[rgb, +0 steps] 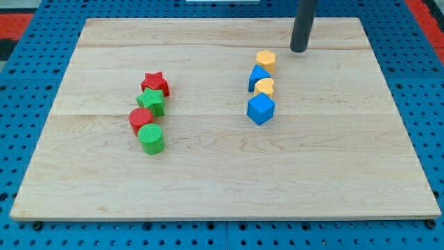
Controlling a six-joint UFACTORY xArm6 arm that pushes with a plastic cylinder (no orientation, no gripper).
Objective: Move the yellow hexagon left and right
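While the red star (155, 83), green star (151, 101), red cylinder (140, 120) and green cylinder (151, 138) cluster at 9 o'clock, the yellow hexagon (266, 60) tops the right-hand column, my tip (299, 50), a bare rod with nothing to clamp, near it at 2 o'clock.

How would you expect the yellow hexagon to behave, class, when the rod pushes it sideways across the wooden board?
The yellow hexagon looks squat and flat-based, so it should slide, not roll or tip. It seems to touch the blue block below it, which may drag along. My tip sits to its upper right; an off-centre push would probably spin it.
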